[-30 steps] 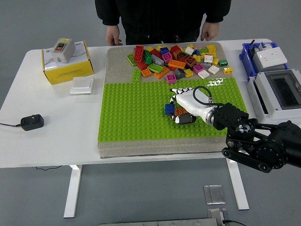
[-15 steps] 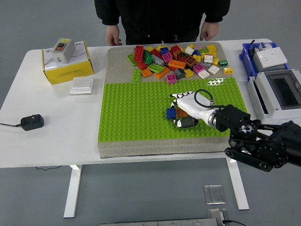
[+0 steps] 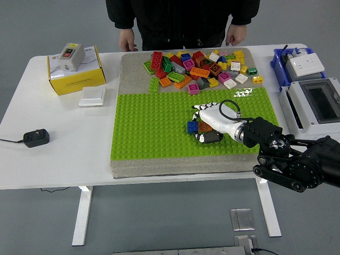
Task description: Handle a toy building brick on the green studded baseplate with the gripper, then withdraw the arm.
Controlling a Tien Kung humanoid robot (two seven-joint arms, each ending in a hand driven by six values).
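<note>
White table (image 3: 58, 154) on a grey floor, bearing a green studded baseplate (image 3: 149, 127). Loose bricks (image 3: 196, 68) lie heaped on the grey board beyond it. Right hand (image 3: 208, 123), fingers curled, rests on the baseplate around a brown brick (image 3: 204, 127); blue brick (image 3: 192, 127) just left. Yellow box (image 3: 77, 74) far left holds a grey switch (image 3: 70, 56).

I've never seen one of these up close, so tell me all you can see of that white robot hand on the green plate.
The right hand has a glossy white shell, seemingly plastic, with black-tipped fingers and a black cable looping over its back. It joins a bulky black arm coming from the lower right. It lies low over the green studded baseplate, fingers pointing left and curled around small bricks: a blue brick at its fingertips, an orange-brown one beside it. Whether it grips firmly cannot be told.
</note>
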